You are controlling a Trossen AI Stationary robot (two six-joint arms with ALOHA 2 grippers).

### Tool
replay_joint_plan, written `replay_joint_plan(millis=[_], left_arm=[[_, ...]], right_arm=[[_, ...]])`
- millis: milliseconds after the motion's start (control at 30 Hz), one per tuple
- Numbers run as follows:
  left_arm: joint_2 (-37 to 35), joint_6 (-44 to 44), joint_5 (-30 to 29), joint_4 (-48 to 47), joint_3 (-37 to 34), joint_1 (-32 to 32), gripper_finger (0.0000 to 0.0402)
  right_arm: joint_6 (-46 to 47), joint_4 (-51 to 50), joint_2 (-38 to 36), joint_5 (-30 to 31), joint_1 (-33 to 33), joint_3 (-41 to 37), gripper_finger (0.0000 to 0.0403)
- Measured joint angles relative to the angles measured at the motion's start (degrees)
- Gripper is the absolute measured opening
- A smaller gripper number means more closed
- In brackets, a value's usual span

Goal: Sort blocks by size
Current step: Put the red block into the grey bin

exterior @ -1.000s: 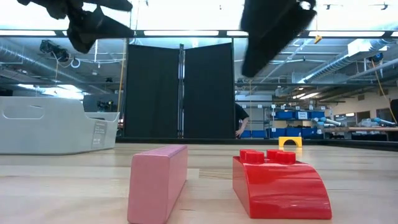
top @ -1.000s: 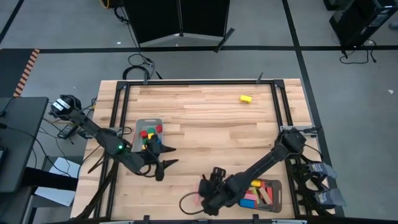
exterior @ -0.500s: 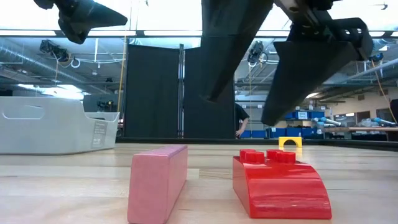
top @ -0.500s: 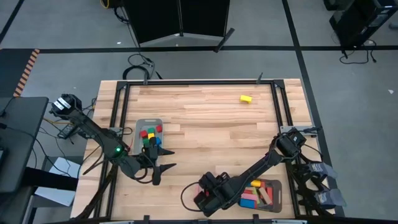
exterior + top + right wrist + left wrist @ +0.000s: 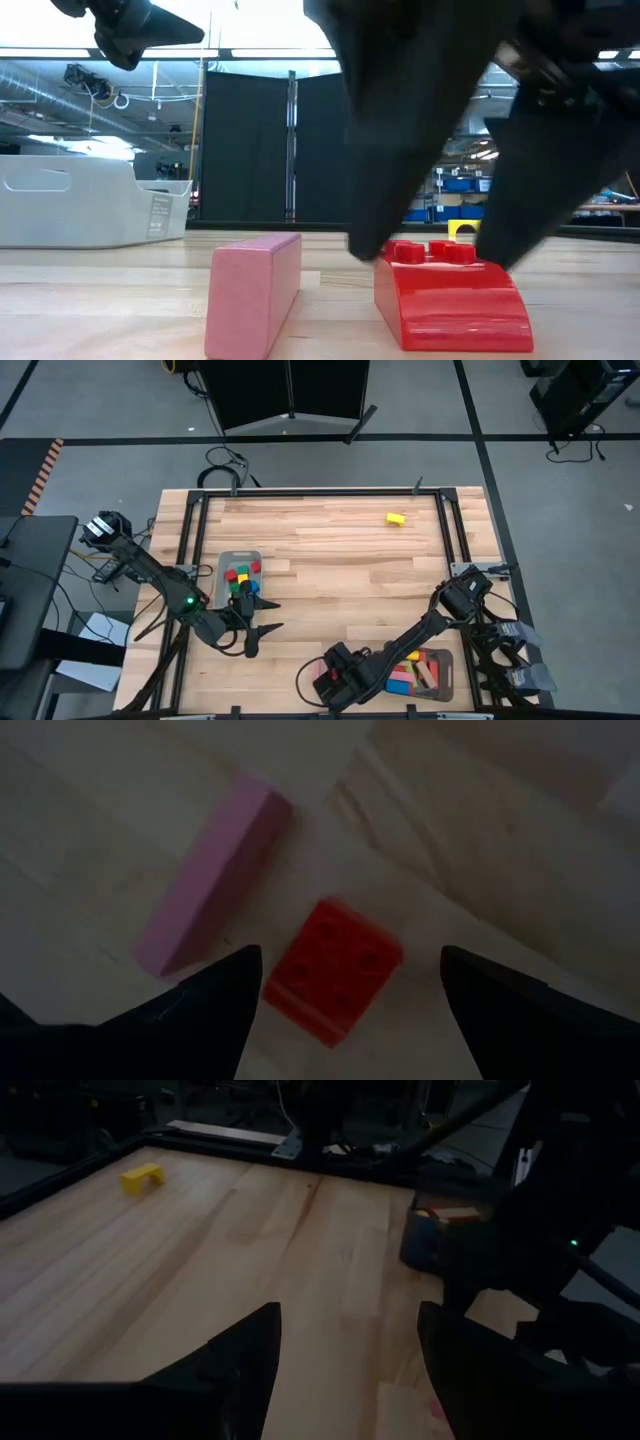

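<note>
A red studded block with a rounded slope (image 5: 452, 295) and a pink bar (image 5: 254, 292) lie on the table near its front edge; both show in the right wrist view, the red block (image 5: 335, 970) and the pink bar (image 5: 212, 885). My right gripper (image 5: 430, 255) is open just above the red block, one finger on either side of it, also in the right wrist view (image 5: 350, 955) and the high view (image 5: 332, 678). My left gripper (image 5: 264, 618) is open and empty, beside the left tray (image 5: 238, 557) that holds small cubes. A yellow block (image 5: 396, 518) lies at the far right.
A grey tray (image 5: 446, 678) with longer bars stands at the near right, beside my right arm. The table's dark frame rail (image 5: 320, 491) runs along the edges. The middle of the table is bare wood (image 5: 340, 565).
My right gripper has come down and a little toward the table's near edge, until its open fingers stand on either side of the red block. The red block and the pink bar have stayed where they were.
</note>
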Motion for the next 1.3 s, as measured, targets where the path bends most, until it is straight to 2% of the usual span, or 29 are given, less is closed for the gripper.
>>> replay_joint_plan(millis=[167, 367, 500, 700, 833, 967, 1167, 1233, 1300], left_arm=[[0.0, 0.1, 0.0, -1.1, 0.0, 0.0, 0.0243], [0.0, 0.0, 0.0, -2.0, 0.0, 0.0, 0.0243], [0.0, 0.1, -0.1, -2.0, 0.0, 0.0, 0.0243], [0.0, 1.6, -1.2, -0.8, 0.0, 0.1, 0.0243], [0.0, 3.0, -2.0, 0.7, 0.0, 0.1, 0.0243], [-0.6, 4.2, -3.1, 2.0, 0.0, 0.1, 0.0243], [-4.0, 12.6, -2.9, 10.4, 0.0, -0.3, 0.0243], [-5.9, 15.4, -2.9, 12.0, 0.0, -1.3, 0.0243], [-7.9, 18.5, -2.6, 13.2, 0.0, -2.5, 0.0243]], right_arm=[[0.7, 1.9, 1.8, -1.3, 0.0, 0.2, 0.0312], [1.1, 1.3, 2.4, -1.7, 0.0, 0.3, 0.0285], [1.1, 0.3, 2.5, -2.1, 0.0, 0.3, 0.0247], [-0.5, -0.8, 2.5, -2.7, -0.1, 0.2, 0.0159], [-4.0, -0.9, 2.5, -2.1, -0.1, 0.2, 0.0153], [-10.5, -2.6, 2.3, 1.3, -0.1, 1.7, 0.0153], [-27.0, -1.0, 1.1, 15.3, -3.6, 6.9, 0.0153], [-35.0, 2.5, 1.1, 19.0, -5.7, 8.5, 0.0153], [-45.3, 11.2, 1.1, 21.4, -8.1, 8.5, 0.0153]])
